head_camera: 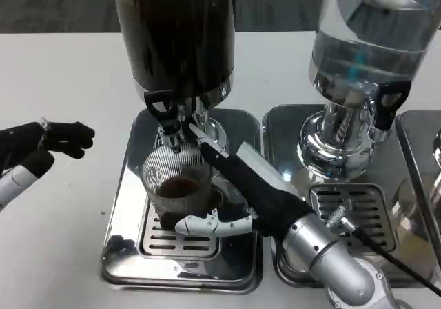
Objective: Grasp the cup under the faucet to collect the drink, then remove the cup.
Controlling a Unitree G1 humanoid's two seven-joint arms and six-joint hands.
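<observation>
From the head view, my right hand is wrapped around the cup, one finger lying across its front near the base and others reaching up behind it toward the faucet, so the grasp looks made. The cup stands on the drip tray of the dark drink dispenser, directly under the faucet, and it already holds some dark liquid, roughly a shallow pool as far as I can judge through the ribbed clear wall. I cannot tell whether drink is flowing at this instant, nor whether any finger presses the black tap handle. So I judge the first half of the job is underway: the cup is held and partly filled; what is left is to finish collecting and then draw the cup out from under the faucet. My left hand hangs above the white table, well apart from the dispenser, its dark fingers curled loosely and holding nothing. Beside the dark dispenser stands a second dispenser of clear liquid on its own shiny tray. Beyond the table's far edge there is a grey patterned floor.
</observation>
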